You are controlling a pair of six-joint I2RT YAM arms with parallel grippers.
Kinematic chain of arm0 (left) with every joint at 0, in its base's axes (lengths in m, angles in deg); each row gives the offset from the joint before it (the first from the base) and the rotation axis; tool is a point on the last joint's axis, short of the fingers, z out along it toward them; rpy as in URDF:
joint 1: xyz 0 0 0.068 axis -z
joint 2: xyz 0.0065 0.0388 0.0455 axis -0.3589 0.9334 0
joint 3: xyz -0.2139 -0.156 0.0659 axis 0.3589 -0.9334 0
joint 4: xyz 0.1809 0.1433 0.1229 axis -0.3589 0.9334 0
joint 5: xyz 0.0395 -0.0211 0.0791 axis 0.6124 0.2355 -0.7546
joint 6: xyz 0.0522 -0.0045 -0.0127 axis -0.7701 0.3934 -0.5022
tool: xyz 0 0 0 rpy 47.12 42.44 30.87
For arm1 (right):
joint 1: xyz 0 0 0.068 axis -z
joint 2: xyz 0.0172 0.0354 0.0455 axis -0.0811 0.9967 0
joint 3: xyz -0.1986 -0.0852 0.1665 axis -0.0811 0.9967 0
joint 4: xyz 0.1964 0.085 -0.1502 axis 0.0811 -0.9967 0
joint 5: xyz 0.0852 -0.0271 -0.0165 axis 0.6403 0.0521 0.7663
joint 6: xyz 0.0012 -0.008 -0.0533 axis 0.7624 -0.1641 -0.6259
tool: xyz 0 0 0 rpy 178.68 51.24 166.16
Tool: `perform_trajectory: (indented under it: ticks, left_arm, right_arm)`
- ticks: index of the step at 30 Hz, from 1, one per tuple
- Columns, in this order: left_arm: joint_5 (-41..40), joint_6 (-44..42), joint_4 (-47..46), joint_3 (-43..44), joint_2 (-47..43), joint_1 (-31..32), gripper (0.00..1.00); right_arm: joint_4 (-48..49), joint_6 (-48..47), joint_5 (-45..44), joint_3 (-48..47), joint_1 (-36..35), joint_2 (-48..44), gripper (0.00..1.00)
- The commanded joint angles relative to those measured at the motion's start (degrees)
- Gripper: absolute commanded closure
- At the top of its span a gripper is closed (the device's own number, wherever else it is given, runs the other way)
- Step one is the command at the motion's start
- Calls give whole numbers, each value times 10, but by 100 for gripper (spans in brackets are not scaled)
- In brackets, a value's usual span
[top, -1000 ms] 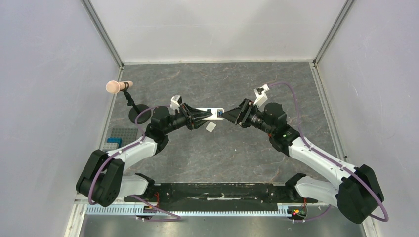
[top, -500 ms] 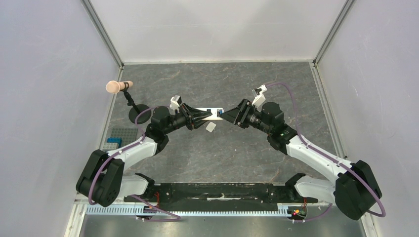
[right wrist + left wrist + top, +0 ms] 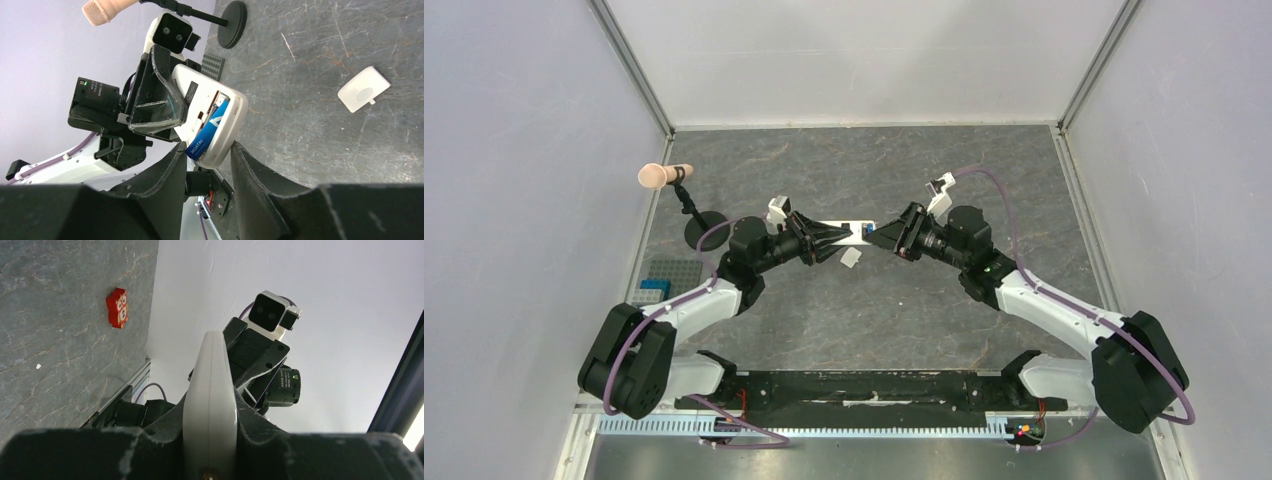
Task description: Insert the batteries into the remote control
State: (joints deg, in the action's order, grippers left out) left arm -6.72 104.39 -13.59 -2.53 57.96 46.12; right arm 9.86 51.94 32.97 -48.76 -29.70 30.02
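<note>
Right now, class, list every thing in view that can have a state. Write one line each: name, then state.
remote control: held off the table, battery bay open and uncovered
blue battery: lying in the bay, whether fully seated is unclear
white cover: off, lying on the table apart from the remote
left gripper: shut on the remote control
right gripper: jaws either side of the remote's end, contact unclear

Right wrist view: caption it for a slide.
Left gripper holds the open remote, blue battery inside; cover lies on the table.
</note>
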Motion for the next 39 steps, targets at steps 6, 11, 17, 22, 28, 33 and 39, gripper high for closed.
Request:
perform_trajectory:
  ticks: [6,11,17,22,28,33,39]
  left_arm:
    - [52,12,-61,-2,-33,-1,98]
    - [79,-17,-60,2,-36,-1,98]
    - [126,-75,-44,20,-31,-1,98]
    - [160,-142,-5,36,-29,-1,98]
    - [184,-198,26,46,-27,-2,98]
    - [193,-208,29,49,-25,-2,98]
    - [201,-208,32,55,-18,-7,98]
  right_arm:
    - [43,29,23,7,6,17,63]
    - [75,48,51,5,15,24,64]
    - [109,67,96,5,25,30,65]
    - [143,92,125,15,33,37,64]
    - [202,137,149,34,40,52,65]
    - [232,162,163,46,47,53,68]
    - [234,162,171,54,56,43,59]
